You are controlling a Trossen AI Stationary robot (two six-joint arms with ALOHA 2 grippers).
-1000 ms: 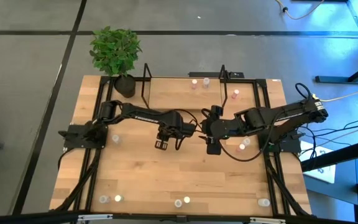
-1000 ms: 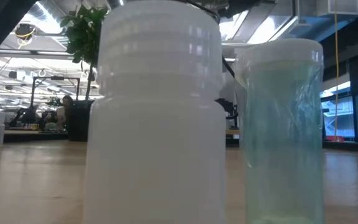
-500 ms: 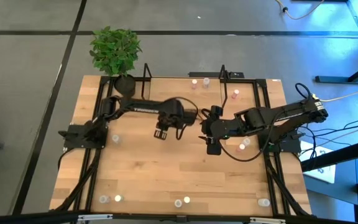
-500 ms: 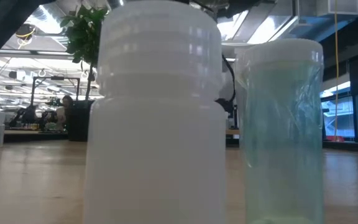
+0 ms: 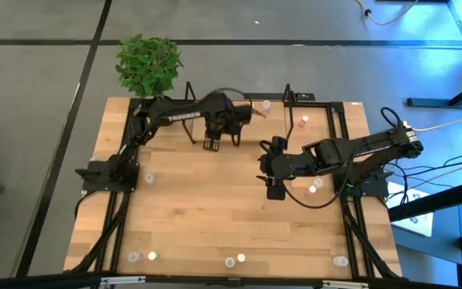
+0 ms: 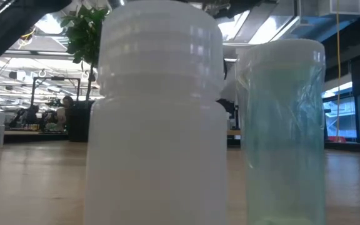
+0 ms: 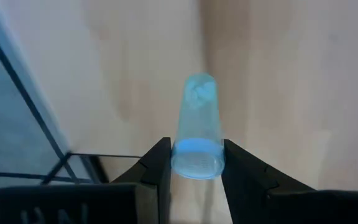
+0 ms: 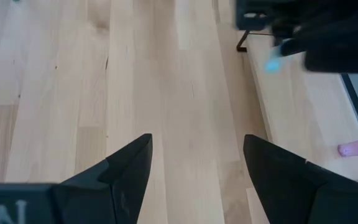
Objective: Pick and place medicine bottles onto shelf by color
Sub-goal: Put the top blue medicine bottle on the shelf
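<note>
The left gripper [image 5: 212, 144] hangs over the shelf's [image 5: 239, 120] near edge, its fingers [image 7: 156, 169] clamped on a clear bluish bottle [image 7: 197, 127]. Pink bottles [image 5: 251, 106] and another [image 5: 304, 121] stand on the shelf. The right gripper [image 5: 273, 189] waits mid-table, jaws wide and empty. More medicine bottles [image 5: 235, 260] stand scattered on the tabletop [image 5: 215, 217].

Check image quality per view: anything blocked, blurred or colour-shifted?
Low view: two big translucent bottles, white and greenish, fill the frame. Left wrist view: the small held bottle glows blue, wood behind soft. Right wrist view: left arm blurred. High view: clear.
</note>
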